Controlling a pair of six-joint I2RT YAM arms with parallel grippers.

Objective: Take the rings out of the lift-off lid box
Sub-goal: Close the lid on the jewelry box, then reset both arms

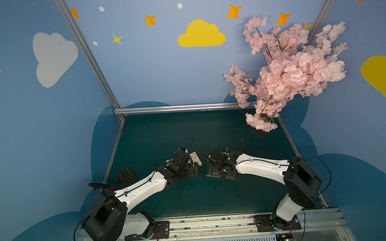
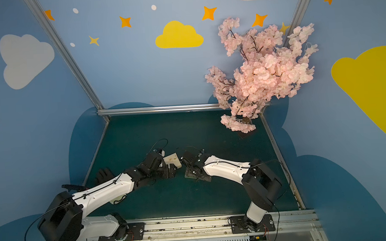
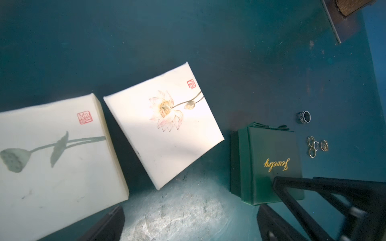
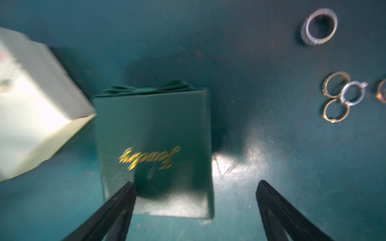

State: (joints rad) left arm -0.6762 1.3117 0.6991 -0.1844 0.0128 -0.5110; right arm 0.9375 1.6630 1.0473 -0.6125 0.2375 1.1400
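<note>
The rings point(image 4: 343, 96) are all lying out on the bare teal table point(image 1: 188, 130), just beside the green box point(image 3: 269, 146), on its side facing away from the white boxes. The pink blossom tree point(image 1: 288, 74) is standing at about 1 o'clock on the table, and a black glove point(image 1: 125, 175) is lying around 8 o'clock. Both arms are meeting near the middle. The two white boxes point(image 3: 167, 135) with lotus paintings are sitting side by side, apart from each other, and one is peeking out at roughly 10 o'clock from the right arm's wrist in both top views. The green box is looking closed, with gold "Jewelry" lettering on top. The right gripper point(image 4: 196, 184) is hovering over that box's edge with its fingers spread wide, gripping nothing. The left gripper point(image 3: 190, 208) is hanging over bare mat between the white boxes and the green one, also spread wide and empty. One wide band point(image 4: 305, 31) is lying apart, while the thinner rings are bunching together, some overlapping.
</note>
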